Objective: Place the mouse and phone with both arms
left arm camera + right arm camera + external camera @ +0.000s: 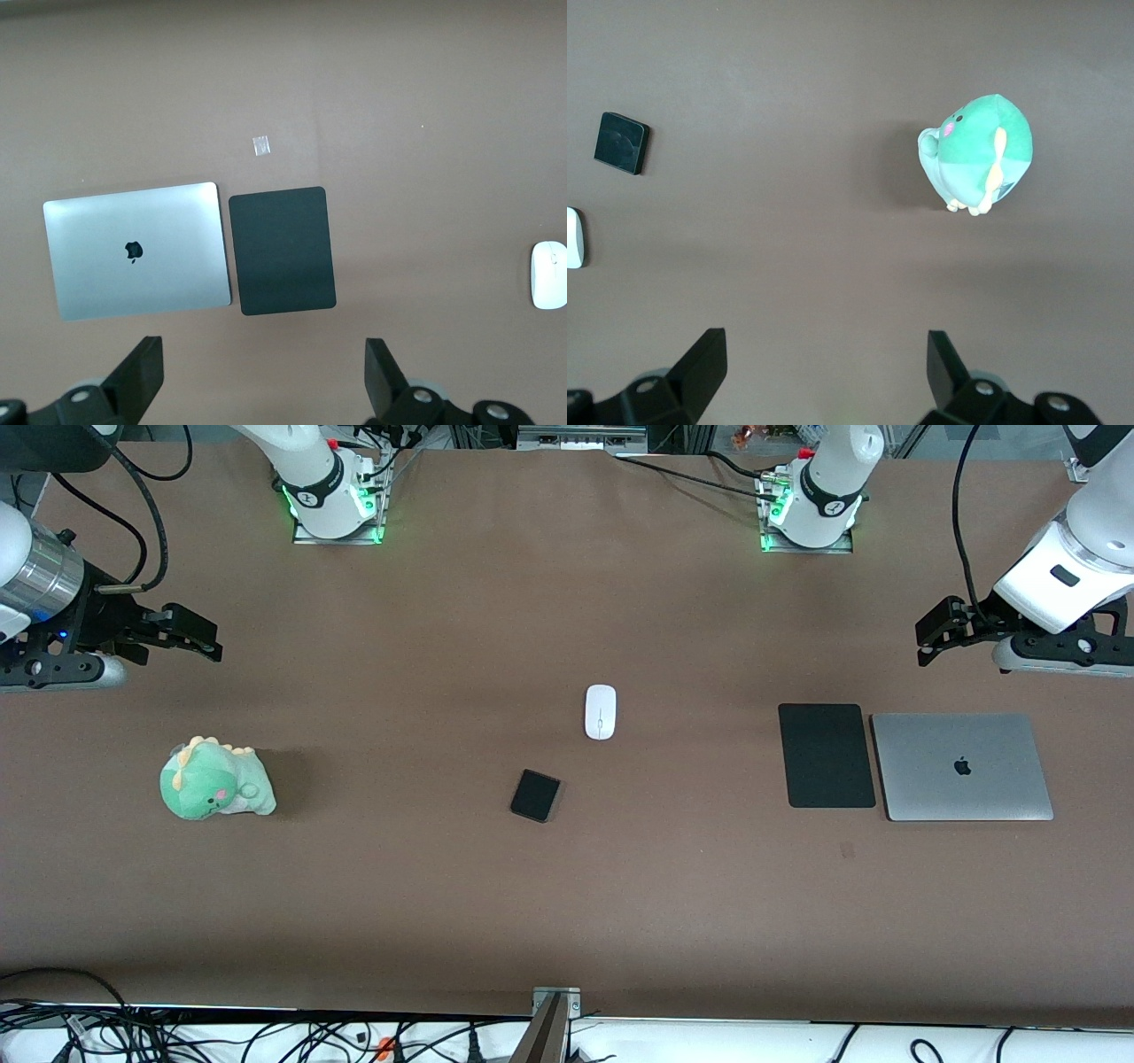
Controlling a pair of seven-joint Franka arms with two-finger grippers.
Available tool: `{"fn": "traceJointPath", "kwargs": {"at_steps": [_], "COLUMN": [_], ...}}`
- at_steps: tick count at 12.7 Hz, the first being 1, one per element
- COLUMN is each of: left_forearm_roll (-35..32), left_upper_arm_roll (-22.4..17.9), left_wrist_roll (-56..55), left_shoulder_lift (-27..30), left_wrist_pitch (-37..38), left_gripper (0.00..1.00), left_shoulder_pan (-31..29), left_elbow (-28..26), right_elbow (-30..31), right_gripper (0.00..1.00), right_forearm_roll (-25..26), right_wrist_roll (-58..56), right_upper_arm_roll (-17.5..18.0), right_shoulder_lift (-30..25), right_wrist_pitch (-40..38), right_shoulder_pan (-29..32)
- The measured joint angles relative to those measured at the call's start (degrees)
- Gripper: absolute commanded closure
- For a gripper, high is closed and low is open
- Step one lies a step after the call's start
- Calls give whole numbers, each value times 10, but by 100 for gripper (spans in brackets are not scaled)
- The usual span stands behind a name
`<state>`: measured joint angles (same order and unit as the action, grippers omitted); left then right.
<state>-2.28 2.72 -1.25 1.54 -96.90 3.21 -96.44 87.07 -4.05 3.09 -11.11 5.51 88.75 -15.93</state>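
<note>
The white mouse [600,711] lies on the brown table near its middle; it also shows at the edge of the left wrist view [549,275] and of the right wrist view [573,237]. The black phone [535,795] lies nearer to the front camera than the mouse, and shows in the right wrist view [622,142]. My left gripper [935,636] is open and empty, up over the table at the left arm's end. My right gripper [197,638] is open and empty, up over the table at the right arm's end.
A flat black mat [827,755] and a closed silver laptop [962,766] lie side by side toward the left arm's end. A green plush dinosaur [215,780] sits toward the right arm's end. A small pale tag [261,145] lies near the mat.
</note>
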Motion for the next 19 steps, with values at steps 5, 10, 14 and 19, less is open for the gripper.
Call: {"fn": "traceJointPath", "kwargs": {"at_steps": [5, 10, 14, 19], "left_forearm_roll": [0, 0, 0, 0], "left_upper_arm_roll": [0, 0, 0, 1], "left_wrist_roll": [0, 0, 0, 1], "left_shoulder_lift": [0, 0, 0, -3], "left_wrist_pitch": [3, 3, 4, 14], "left_gripper": [0, 0, 0, 0], "left_shoulder_pan": [0, 0, 0, 2], "left_elbow": [0, 0, 0, 0], "right_elbow": [0, 0, 0, 0], "right_gripper": [0, 0, 0, 0], "right_forearm_roll": [0, 0, 0, 0], "right_wrist_roll": [0, -1, -1, -1], "right_upper_arm_roll": [1, 1, 1, 1], "right_shoulder_lift": [0, 0, 0, 0], "right_wrist_pitch": [0, 0, 0, 0], "right_shoulder_pan": [0, 0, 0, 0]}}
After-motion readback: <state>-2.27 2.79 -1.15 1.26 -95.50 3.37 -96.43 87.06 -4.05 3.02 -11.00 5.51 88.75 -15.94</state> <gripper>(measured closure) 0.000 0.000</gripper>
